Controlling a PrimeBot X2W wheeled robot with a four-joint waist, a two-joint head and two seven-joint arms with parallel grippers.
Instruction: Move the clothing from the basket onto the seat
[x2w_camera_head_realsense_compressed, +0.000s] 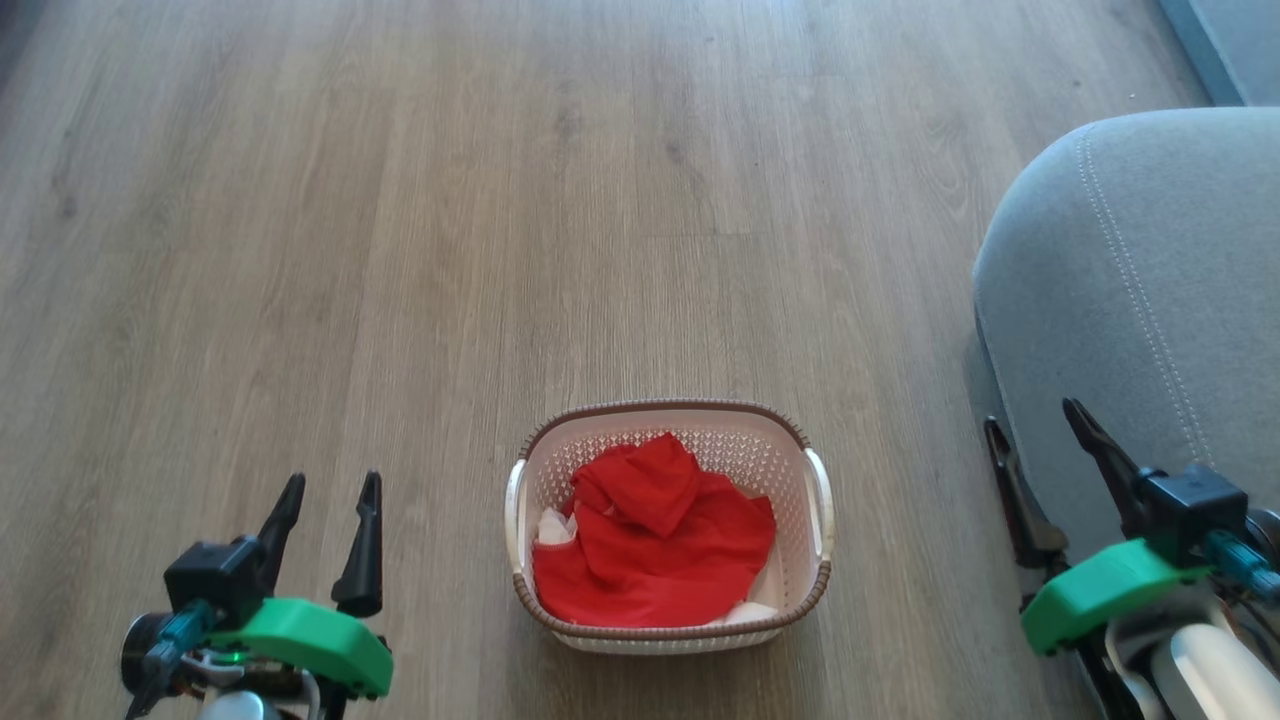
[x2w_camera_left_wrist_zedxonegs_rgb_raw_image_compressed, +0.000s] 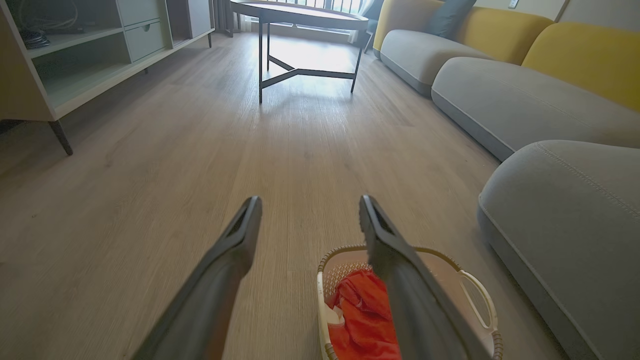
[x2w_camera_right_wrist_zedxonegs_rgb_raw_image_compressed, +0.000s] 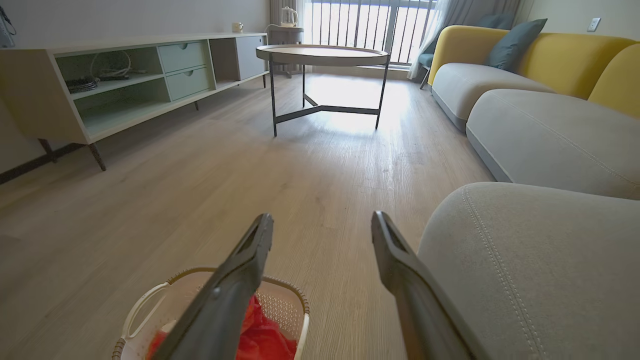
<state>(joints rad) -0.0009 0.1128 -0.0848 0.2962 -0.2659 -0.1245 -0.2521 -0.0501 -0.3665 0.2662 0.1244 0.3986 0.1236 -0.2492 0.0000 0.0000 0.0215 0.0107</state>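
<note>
Seat (x2w_camera_head_realsense_compressed: 1130, 300): cut off by right edge in head view, lower front corner hidden behind right pincer (x2w_camera_head_realsense_compressed: 1030, 415).
Right pincer and left pincer (x2w_camera_head_realsense_compressed: 333, 480): mounts run off bottom edge.
Basket (x2w_camera_head_realsense_compressed: 800, 470): bottom mostly hidden under clothing (x2w_camera_head_realsense_compressed: 650, 540); white parts largely tucked beneath red folds.
Left wrist view: own finger (x2w_camera_left_wrist_zedxonegs_rgb_raw_image_compressed: 405, 285) covers basket middle and part of clothing; bottom edge cuts both.
Right wrist view: finger (x2w_camera_right_wrist_zedxonegs_rgb_raw_image_compressed: 225, 300) crosses basket and clothing, both cut by bottom edge.
Shelf unit (x2w_camera_right_wrist_zedxonegs_rgb_raw_image_compressed: 125, 105): contents too small to identify.
</note>
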